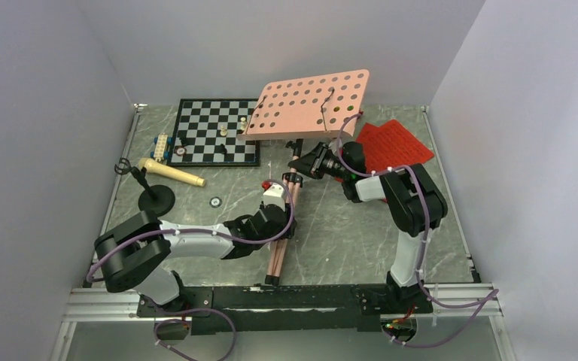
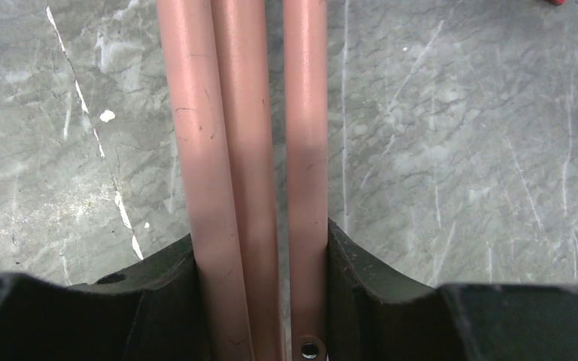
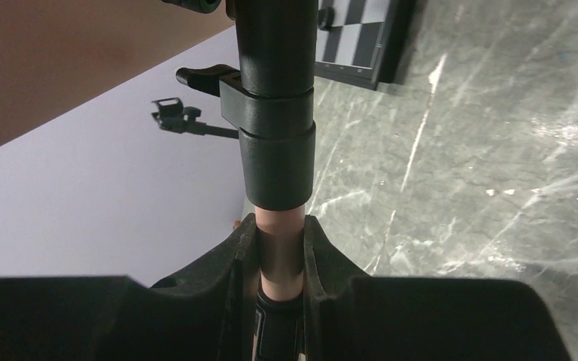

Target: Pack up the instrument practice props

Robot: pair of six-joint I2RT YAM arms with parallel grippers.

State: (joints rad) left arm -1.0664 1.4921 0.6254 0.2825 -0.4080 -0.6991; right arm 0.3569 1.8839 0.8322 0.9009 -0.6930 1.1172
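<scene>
Mic [image 1: 171,174]: lies left on grey marbled bench [image 1: 331,233]. Left fingers [image 2: 158,289]: clamped round folded legs [image 2: 252,150] of pink stand [image 1: 310,105], mid-bench. Right fingers [image 3: 222,267]: clamped on its pole [image 3: 278,263] under black collar [image 3: 275,143]. Red pages [image 1: 393,145]: right rear. Step judged: collapsing the stand; next calls for shortening the pole. Plain pale walls [image 1: 45,113] enclose all.

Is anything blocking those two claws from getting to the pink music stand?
Nothing visible. Both hold the music stand: left gripper around its three folded legs, right gripper on its pole below the black collar.
</scene>
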